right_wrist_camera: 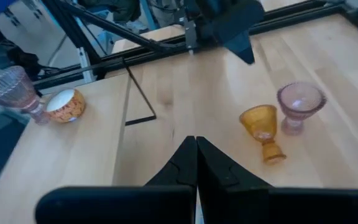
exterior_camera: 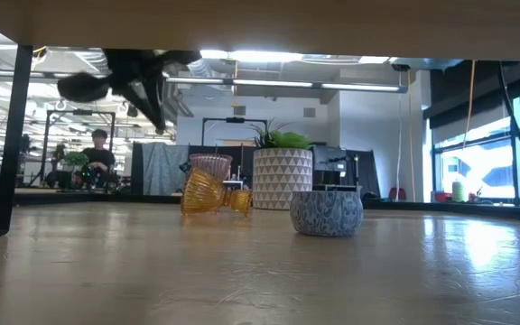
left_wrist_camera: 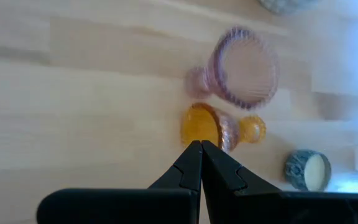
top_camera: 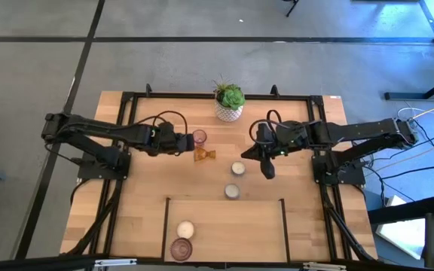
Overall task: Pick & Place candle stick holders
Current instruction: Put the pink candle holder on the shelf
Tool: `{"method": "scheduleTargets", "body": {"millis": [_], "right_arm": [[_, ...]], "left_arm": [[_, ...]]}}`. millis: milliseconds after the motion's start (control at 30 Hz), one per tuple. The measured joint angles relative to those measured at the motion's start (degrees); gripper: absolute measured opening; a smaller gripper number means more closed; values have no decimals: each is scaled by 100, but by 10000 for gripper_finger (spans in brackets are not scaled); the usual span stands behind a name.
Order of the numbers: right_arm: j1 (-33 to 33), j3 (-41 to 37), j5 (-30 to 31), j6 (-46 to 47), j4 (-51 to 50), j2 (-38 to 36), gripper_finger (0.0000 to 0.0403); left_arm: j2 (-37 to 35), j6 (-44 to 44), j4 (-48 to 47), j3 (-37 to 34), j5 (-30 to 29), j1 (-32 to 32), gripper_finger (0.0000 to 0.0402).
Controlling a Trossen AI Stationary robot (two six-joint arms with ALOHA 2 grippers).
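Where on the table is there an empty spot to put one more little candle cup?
Bare wood lies on the table's left side, below the left gripper, and on the right below the right gripper. The middle is crowded: amber holder, pink holder, two cream holders, plant pot.

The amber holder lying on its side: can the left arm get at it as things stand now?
Probably yes: the left gripper, shut, points at the amber holder with bare table between.
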Motion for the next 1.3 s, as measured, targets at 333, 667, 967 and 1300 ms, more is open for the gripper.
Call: {"method": "scheduleTargets", "body": {"millis": [333, 667, 967, 1300], "right_arm": [[2, -1068, -207, 710, 1321, -526, 0], [21, -1991, -640, 1549, 2812, -694, 0], [102, -1991, -683, 1557, 2813, -694, 0], [-25, -1989, -678, 1586, 2812, -694, 0]], "left_arm": [[0, -136, 1826, -1141, -578, -132, 2], [0, 702, 5224, -2262, -576, -132, 2], [0, 2160, 6367, -2317, 984, -135, 2], [0, 2419, 6460, -2317, 1443, -135, 2]]}}
